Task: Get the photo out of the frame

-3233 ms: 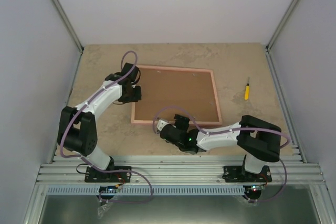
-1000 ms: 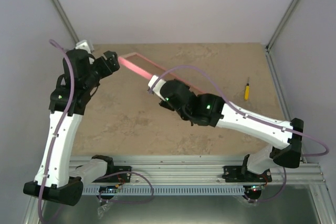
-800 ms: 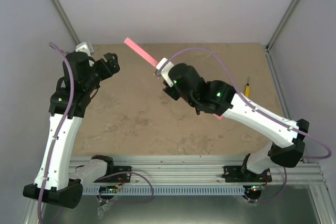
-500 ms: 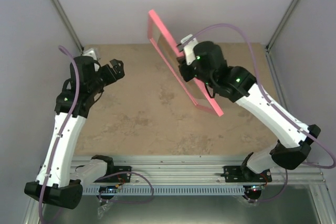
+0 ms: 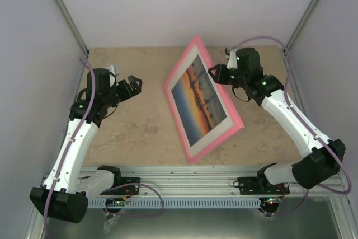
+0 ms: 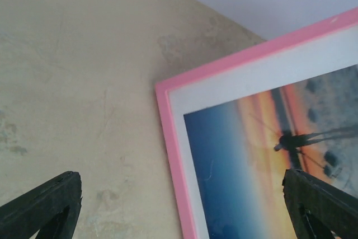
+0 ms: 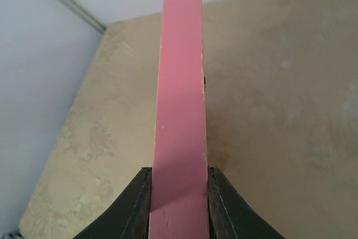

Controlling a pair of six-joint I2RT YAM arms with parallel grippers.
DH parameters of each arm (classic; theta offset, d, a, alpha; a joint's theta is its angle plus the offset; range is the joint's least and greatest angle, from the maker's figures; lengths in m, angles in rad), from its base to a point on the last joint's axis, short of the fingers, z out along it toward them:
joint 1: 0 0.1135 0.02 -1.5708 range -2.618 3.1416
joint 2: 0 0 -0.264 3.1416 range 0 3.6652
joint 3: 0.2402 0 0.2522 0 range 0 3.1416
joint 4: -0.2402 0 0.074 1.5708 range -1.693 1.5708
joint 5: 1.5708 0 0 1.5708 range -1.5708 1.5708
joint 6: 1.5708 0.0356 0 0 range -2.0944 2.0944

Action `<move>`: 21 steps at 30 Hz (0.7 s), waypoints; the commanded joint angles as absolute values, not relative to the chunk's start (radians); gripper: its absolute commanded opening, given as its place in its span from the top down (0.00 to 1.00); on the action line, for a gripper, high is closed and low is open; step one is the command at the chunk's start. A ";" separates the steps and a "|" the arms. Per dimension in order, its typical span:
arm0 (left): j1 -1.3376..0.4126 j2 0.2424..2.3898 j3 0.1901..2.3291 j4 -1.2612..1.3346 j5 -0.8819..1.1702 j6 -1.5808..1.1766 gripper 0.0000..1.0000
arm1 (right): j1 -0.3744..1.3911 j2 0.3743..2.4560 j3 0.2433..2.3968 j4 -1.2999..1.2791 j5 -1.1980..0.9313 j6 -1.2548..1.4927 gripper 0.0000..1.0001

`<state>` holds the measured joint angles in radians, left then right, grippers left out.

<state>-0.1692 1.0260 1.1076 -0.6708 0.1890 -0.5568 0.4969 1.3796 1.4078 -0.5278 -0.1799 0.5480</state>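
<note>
Right gripper [image 7: 178,173] is clamped on the frame [image 5: 217,143]. In the right wrist view 1 pink rail runs edge-on between the 2 black fingers [image 7: 138,201], both pressed against its sides. From the top camera the grip sits on the upper part of the frame's right-hand rail, just right of the middle of the table [image 5: 140,132], toward the back. The frame hangs tilted, face toward the overhead camera: top corner toward the back wall, lowest corner toward the near edge of the table. Cannot tell whether that low corner touches the tabletop or is just above it. The photo [image 5: 202,102] is inside the frame, not yet out: orange sunset bands over blue water, with small dark figures. A white mat [image 6: 263,75] borders it on all 4 sides, just inside the pink rails. Left gripper [image 5: 136,84] stands with its jaws fully apart and nothing between them, off to the left of the frame and apart from it, above the left half of the table. In the left wrist view its 2 fingertips [image 6: 47,202] show at the bottom corners of the picture, wide apart. Between them lie 1 corner of the frame, a strip of mat and the blue and orange of the print, with bare beige stone-patterned tabletop to the left. Left arm reaches up from its base at the near left; right arm arcs along the right side.
</note>
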 commanded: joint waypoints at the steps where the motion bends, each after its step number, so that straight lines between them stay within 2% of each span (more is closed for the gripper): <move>1: -0.164 1.025 1.052 -0.630 0.259 -0.577 0.00 | 0.412 1.290 1.257 -0.277 -0.321 0.728 0.99; 11: -0.164 1.104 0.903 -0.569 0.411 -0.593 0.00 | 0.268 1.200 0.789 0.073 -0.384 0.911 0.99; 21: -0.166 1.225 0.783 -0.480 0.476 -0.582 0.02 | 0.168 1.239 0.490 0.393 -0.444 0.977 1.00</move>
